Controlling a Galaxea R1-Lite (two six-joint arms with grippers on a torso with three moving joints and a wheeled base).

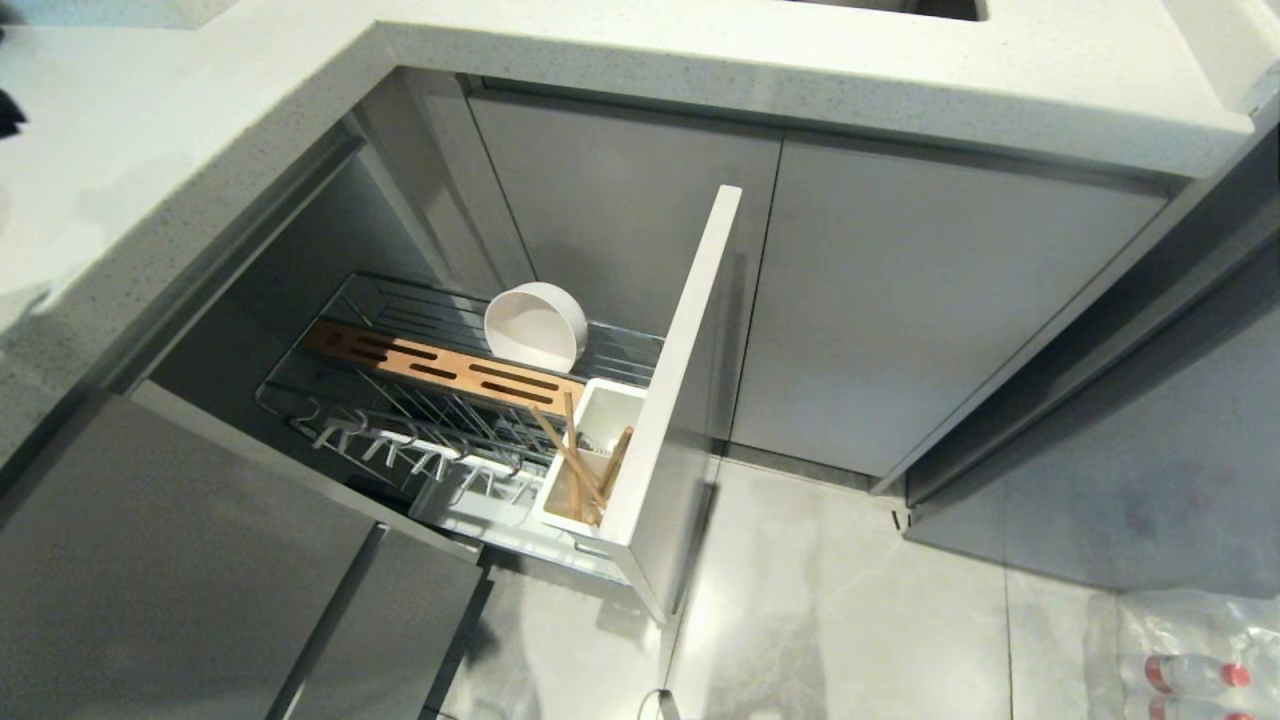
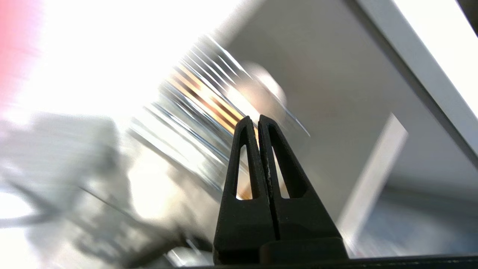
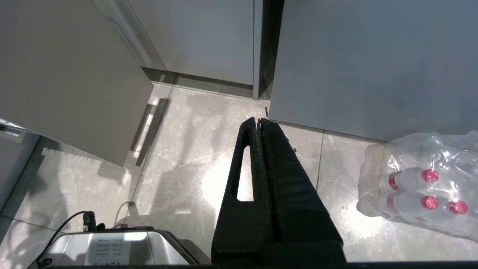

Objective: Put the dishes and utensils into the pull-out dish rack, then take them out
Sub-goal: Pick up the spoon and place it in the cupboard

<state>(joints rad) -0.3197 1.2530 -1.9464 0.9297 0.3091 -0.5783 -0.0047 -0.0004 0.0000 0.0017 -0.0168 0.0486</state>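
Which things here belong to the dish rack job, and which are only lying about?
Job:
dish rack
white bowl
chopsticks
utensil cup
left gripper, shut, empty

Lying about:
pack of water bottles
cabinet doors
countertop

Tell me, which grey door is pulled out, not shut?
The narrow front panel of the pull-out dish rack. It sticks out with the wire basket behind it, while the wider cabinet doors sit flat and closed.
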